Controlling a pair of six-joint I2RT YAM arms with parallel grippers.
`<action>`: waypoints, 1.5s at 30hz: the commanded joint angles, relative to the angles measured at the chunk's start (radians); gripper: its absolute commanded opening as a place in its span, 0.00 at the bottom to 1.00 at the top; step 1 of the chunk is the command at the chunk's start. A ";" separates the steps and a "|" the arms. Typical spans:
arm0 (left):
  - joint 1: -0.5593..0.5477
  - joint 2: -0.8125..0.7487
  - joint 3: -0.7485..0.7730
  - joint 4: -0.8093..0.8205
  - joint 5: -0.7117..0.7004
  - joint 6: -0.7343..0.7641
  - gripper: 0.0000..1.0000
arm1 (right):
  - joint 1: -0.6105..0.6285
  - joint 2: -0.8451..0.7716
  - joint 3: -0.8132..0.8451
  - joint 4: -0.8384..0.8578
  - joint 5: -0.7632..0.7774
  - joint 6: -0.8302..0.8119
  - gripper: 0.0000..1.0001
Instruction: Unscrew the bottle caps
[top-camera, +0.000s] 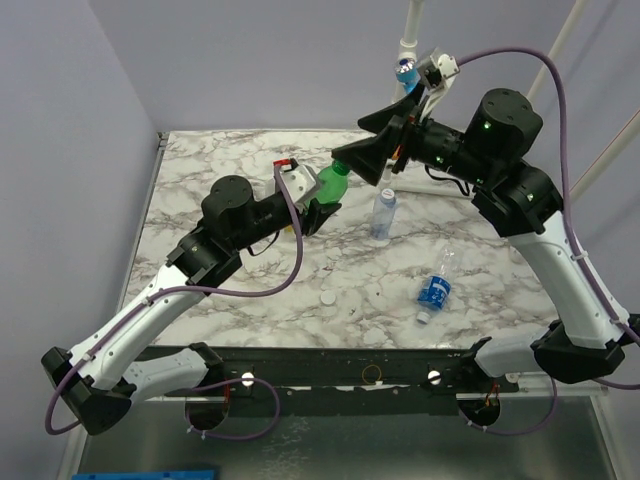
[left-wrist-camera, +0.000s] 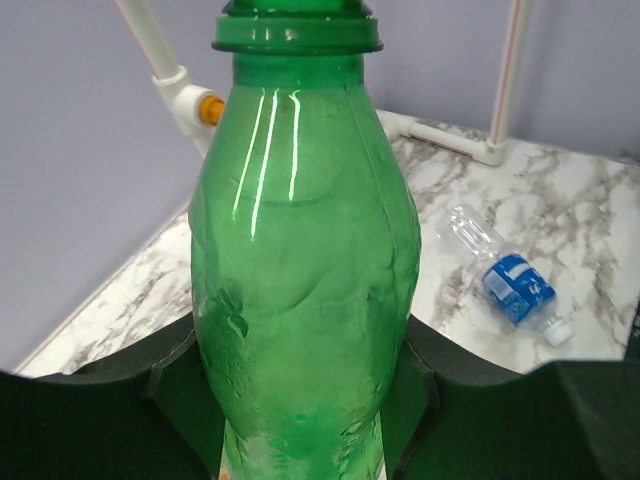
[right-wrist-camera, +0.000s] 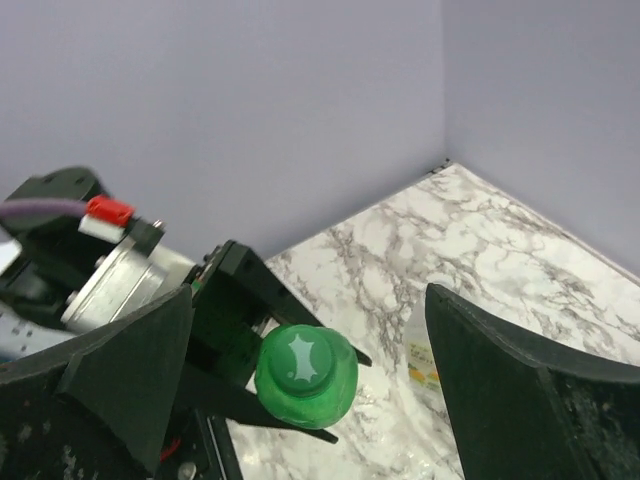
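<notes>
The green cap (right-wrist-camera: 305, 375) was on the neck of the green bottle (top-camera: 330, 185), held off the table over its far middle. The bottle's long axis tilted up and to the far right, so the cap's top faced almost straight into the right wrist camera. The right gripper (right-wrist-camera: 308, 320) was the arm at the cap. Its jaws were spread wide to either side and touched nothing. In that view the cap sat low in the gap, about midway between the fingers.

The left gripper (left-wrist-camera: 310, 395) pinched the bottle's lower body from both sides.

Below lay the marble table (top-camera: 220, 170). 1 small clear bottle (top-camera: 384, 212) stood just right of the grip, and another (top-camera: 436, 290) lay nearer. 1 loose white cap (top-camera: 327, 298) sat near the front. Lilac walls closed in on the left and far sides.
</notes>
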 joint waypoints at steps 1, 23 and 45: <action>-0.003 0.003 -0.009 0.106 -0.131 -0.004 0.00 | 0.005 0.070 0.077 -0.047 0.169 0.094 1.00; -0.003 0.064 0.027 0.084 -0.223 -0.033 0.00 | 0.005 0.144 0.073 -0.011 0.077 0.101 0.73; -0.003 0.040 0.051 0.074 -0.175 -0.050 0.00 | 0.004 0.149 0.105 -0.046 0.069 0.094 0.05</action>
